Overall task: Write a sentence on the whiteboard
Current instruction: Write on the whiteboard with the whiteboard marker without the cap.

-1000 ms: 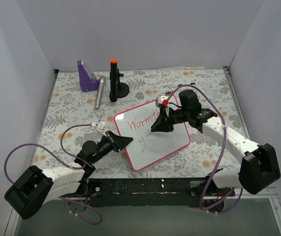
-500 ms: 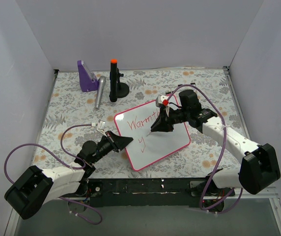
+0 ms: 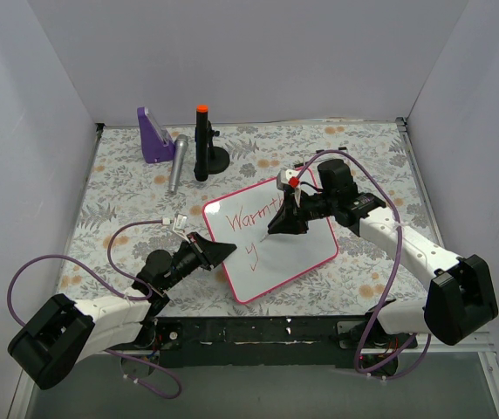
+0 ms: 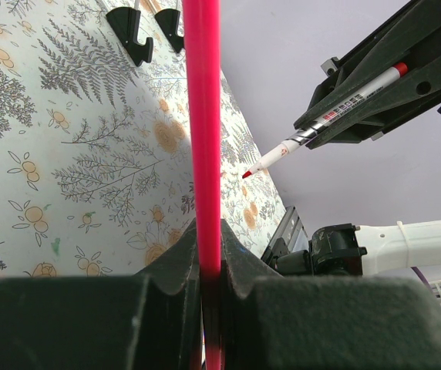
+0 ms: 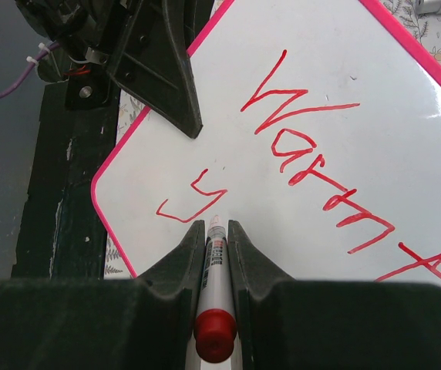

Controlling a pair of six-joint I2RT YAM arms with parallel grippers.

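The whiteboard (image 3: 297,249) is held up tilted above the middle of the table, pink frame all round. The sentence (image 3: 248,218) in red script reads "Warmth" on the upper line with a "y" below; it also shows in the right wrist view (image 5: 313,154). My right gripper (image 3: 277,229) is shut on a red marker (image 5: 215,262), its tip just right of the "y" (image 5: 193,202). My left gripper (image 3: 225,252) is shut on the board's left frame edge (image 4: 203,131). The marker (image 4: 336,108) also shows in the left wrist view.
At the back left stand a purple block (image 3: 153,135), a grey cylinder (image 3: 176,163) and a black stand with an orange top (image 3: 203,144). Grey walls close in the table on three sides.
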